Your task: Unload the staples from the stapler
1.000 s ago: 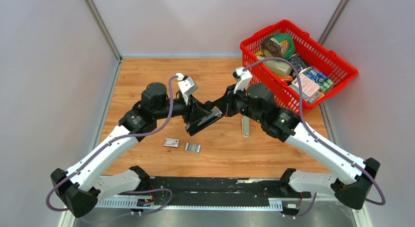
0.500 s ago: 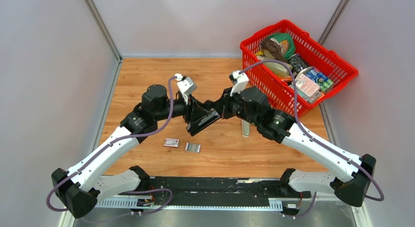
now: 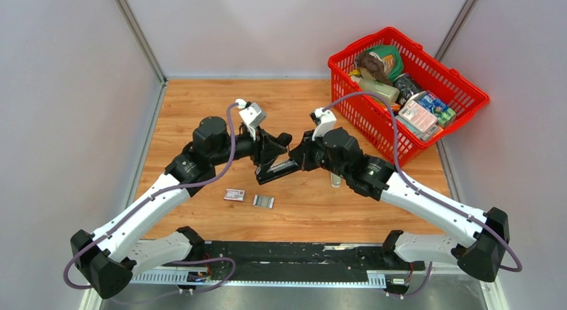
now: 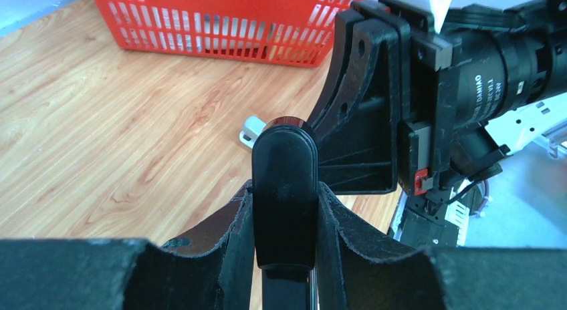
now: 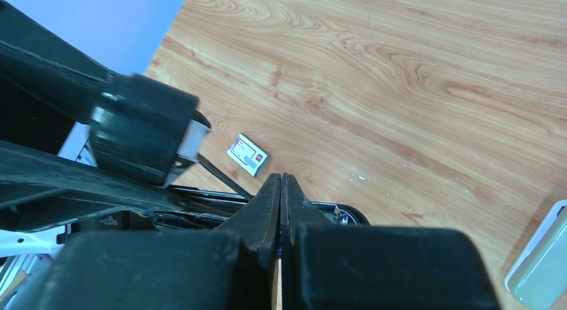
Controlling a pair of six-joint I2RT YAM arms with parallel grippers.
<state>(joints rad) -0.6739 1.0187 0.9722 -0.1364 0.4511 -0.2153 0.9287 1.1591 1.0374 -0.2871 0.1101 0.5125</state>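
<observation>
Stapler (image 4: 284,156) | held aloft mid-table, pinched by left gripper (image 4: 284,198); right gripper (image 5: 279,184) pressed together at its 3 o'clock | likely light, rigid, slick shell | grip flanks mid-body; staples (image 3: 263,201) lie at 6 o'clock.

A robot test cell in a lab: a wooden worktop (image 3: 200,103) boxed in by plain pale panels (image 3: 67,89) on metal posts (image 3: 138,36), with a red shopping basket (image 3: 441,64) of mixed goods far right.
</observation>
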